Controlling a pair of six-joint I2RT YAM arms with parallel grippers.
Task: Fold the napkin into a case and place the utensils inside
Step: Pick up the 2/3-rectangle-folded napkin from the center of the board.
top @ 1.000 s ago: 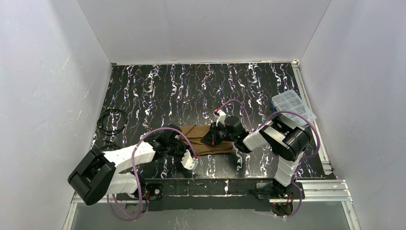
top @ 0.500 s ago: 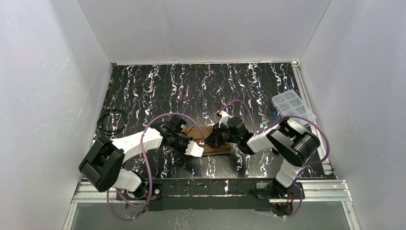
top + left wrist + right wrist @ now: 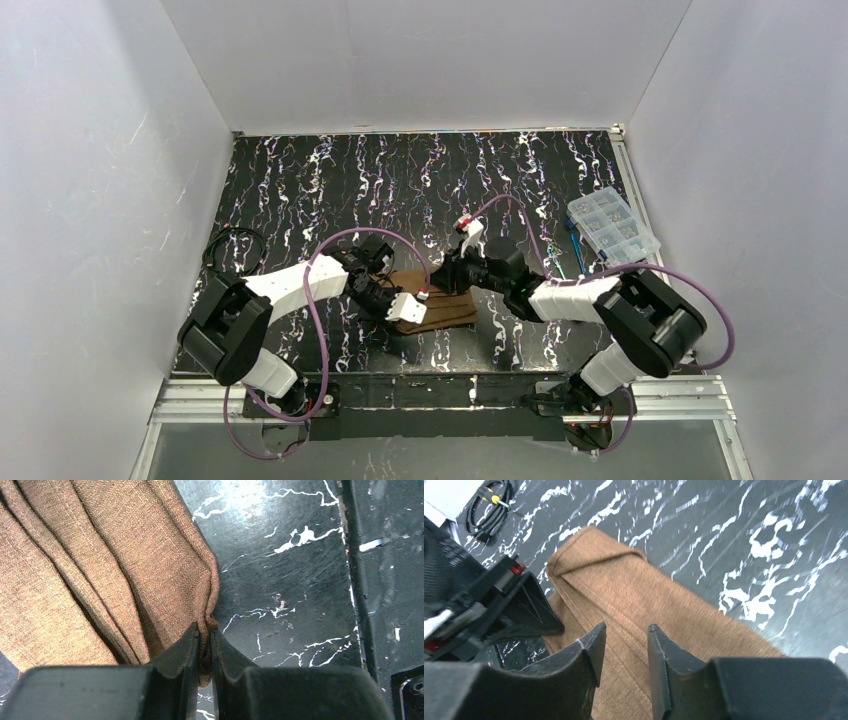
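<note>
The brown napkin (image 3: 447, 304) lies folded into a narrow layered strip on the dark marbled table, just in front of the two arms. My left gripper (image 3: 205, 626) is shut on a bunched corner of the napkin (image 3: 100, 555), at the strip's left end (image 3: 408, 303). My right gripper (image 3: 626, 629) hovers open over the napkin (image 3: 634, 595), with only cloth below its fingers; in the top view it is at the strip's far edge (image 3: 438, 287). Thin blue utensils (image 3: 575, 248) lie on the table at the right, beside the plastic box.
A clear plastic compartment box (image 3: 612, 225) stands at the right edge. A black cable coil (image 3: 235, 255) lies at the left; the right wrist view shows it too (image 3: 489, 505). White walls close in three sides. A metal rail (image 3: 352, 580) runs along the table's near edge.
My right gripper has opened and let go of the napkin. My left gripper has carried its end of the napkin to the right, so the strip now looks shorter.
</note>
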